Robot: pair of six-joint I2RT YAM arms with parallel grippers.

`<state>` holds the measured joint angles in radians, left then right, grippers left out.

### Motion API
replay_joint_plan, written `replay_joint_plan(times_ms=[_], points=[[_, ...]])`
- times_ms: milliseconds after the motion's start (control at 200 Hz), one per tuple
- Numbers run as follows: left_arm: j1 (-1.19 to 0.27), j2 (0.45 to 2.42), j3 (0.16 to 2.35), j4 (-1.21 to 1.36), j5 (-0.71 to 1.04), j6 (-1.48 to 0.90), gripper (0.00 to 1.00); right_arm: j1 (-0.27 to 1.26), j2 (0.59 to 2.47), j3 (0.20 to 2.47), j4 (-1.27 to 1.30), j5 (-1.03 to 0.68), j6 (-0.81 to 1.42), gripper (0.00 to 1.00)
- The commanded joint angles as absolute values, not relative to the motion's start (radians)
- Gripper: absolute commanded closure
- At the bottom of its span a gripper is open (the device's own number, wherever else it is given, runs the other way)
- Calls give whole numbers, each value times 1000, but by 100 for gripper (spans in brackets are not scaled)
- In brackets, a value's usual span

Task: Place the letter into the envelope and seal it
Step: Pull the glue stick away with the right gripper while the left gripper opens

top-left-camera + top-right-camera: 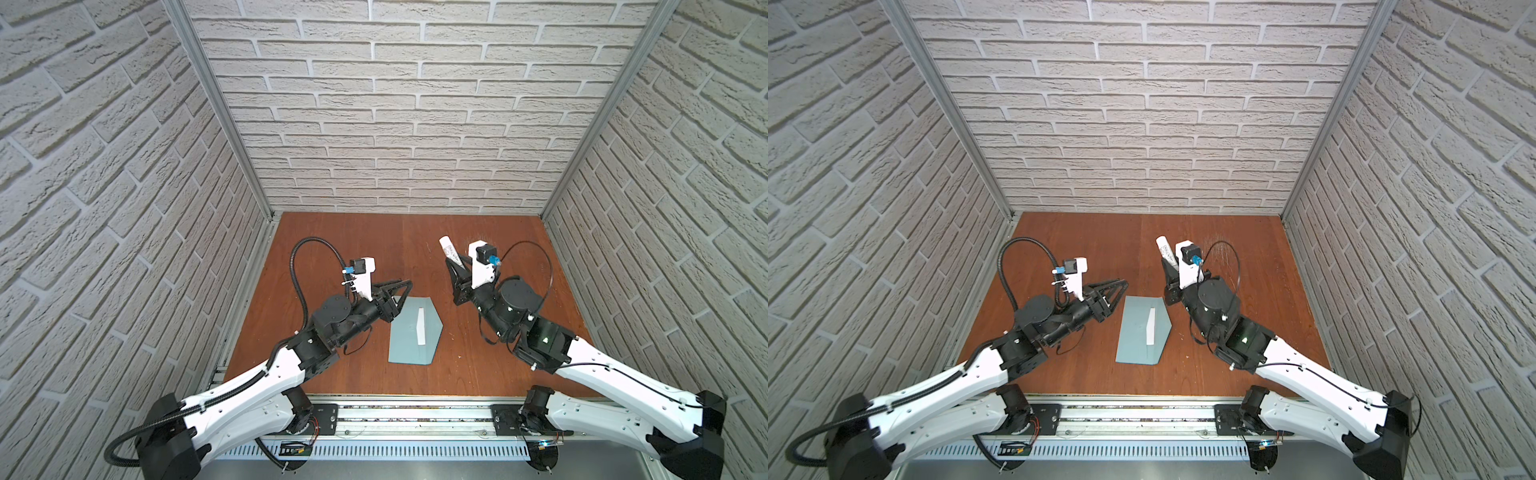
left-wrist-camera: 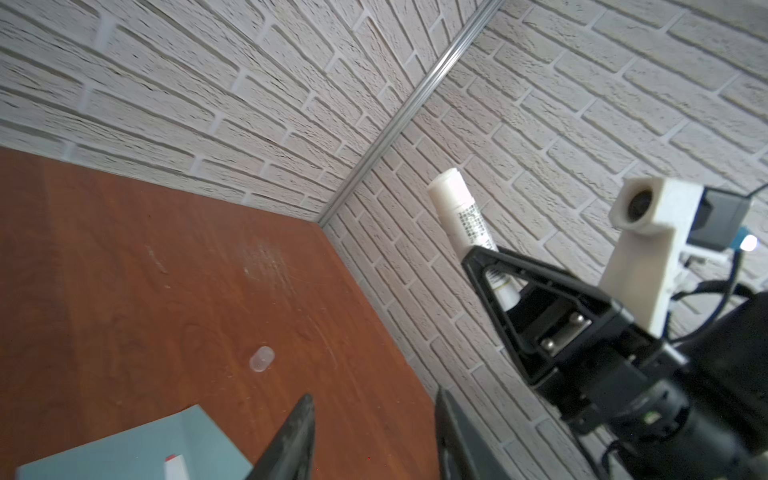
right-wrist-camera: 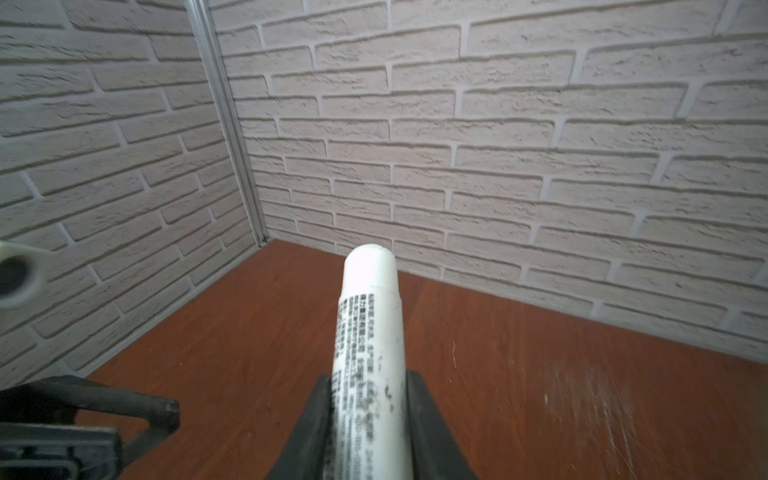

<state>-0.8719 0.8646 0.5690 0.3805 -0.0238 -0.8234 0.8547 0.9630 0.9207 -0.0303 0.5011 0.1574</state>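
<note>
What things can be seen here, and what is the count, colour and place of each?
envelope: one, light blue-grey, flat on the middle of the table, flap open.
letter: one, white strip with a red end, at the envelope's mouth, rest hidden.
stick: one, white with printed text, held in the right gripper.
cap: one, small, clear, on the bare table, apart from the envelope.
table: one, reddish-brown wood.
walls: three, pale brick pattern, around the table.
left gripper: one, black, open, empty, near the envelope's far corner.
right gripper: one, black, shut on the stick.
</note>
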Motion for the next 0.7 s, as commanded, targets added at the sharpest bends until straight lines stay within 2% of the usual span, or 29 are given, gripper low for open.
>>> replay_joint_plan(times_ms=[0, 100, 220, 305, 450, 540, 695], points=[[-870, 803, 591, 43, -193, -714, 56, 851, 1068, 1096, -632, 554, 355, 94], [-848, 783, 617, -112, -246, -716, 57, 851, 1163, 1241, -848, 488, 427, 94], [-805, 818, 653, -252, -248, -760, 59, 851, 1241, 1320, -955, 402, 511, 94], [-762, 862, 656, -287, -187, -785, 63, 850, 1293, 1354, -999, 359, 572, 95], [-721, 933, 599, -176, -59, -824, 78, 851, 1391, 1432, -1088, 348, 671, 95], [-717, 984, 563, -71, -13, -857, 100, 851, 1445, 1481, -1138, 351, 736, 95], [-704, 1112, 523, 118, 103, -909, 100, 842, 1521, 1512, -1144, 271, 783, 95]])
